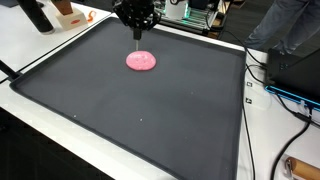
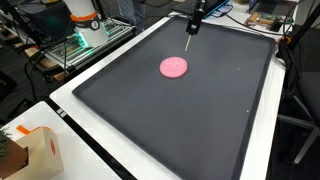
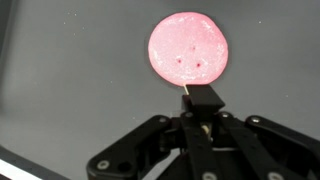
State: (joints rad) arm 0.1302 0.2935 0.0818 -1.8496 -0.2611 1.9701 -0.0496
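Note:
A round pink disc (image 1: pixel 141 61) (image 2: pixel 174 67) (image 3: pixel 188 47) lies flat on a dark grey mat (image 1: pixel 150 120) (image 2: pixel 200 120) (image 3: pixel 70 80). My gripper (image 1: pixel 136 22) (image 2: pixel 195 20) (image 3: pixel 203 98) hangs above the mat, just behind the disc. Its fingers are shut on a thin stick (image 1: pixel 137 34) (image 2: pixel 190 28) (image 3: pixel 185 91) that points down toward the mat. In the wrist view only the stick's tip shows, close to the disc's near rim. Whether the tip touches the mat or the disc cannot be told.
The mat has a raised black rim (image 1: pixel 60 55) and sits on a white table (image 1: pixel 40 120). A cardboard box (image 2: pixel 35 150) stands off one corner. Cables (image 1: pixel 285 95) run along one side, and equipment (image 2: pixel 85 25) and a person (image 1: pixel 290 25) are beyond the table.

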